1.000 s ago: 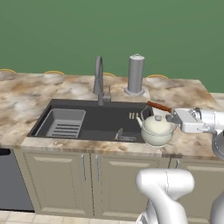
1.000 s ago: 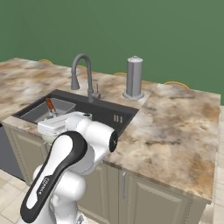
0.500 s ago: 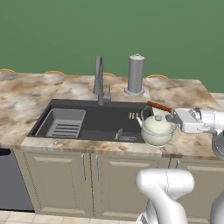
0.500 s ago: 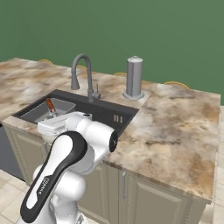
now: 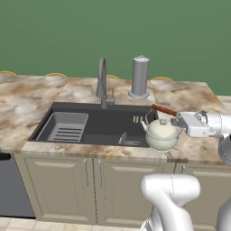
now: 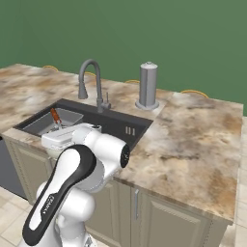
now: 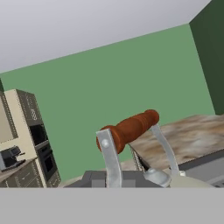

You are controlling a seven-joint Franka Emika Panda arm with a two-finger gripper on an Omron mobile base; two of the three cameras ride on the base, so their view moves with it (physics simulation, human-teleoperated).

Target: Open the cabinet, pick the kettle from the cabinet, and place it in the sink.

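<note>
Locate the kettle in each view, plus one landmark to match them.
Left base view: kettle sits right of centre, at the right end of the sink, in front of the grey cylinder.
Right base view: just its reddish-brown handle top pokes up at left, behind the white arm.
Hand view: handle and wire bail fill the lower centre.
Shared landmark: the faucet, in both base views.

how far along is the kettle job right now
Done: the kettle is out of the cabinet and at the right end of the sink, by the front rim. In hand: the gripper sits shut by its wooden handle; whether the kettle rests on the basin floor or hangs is unclear. Left: release it and withdraw.
</note>
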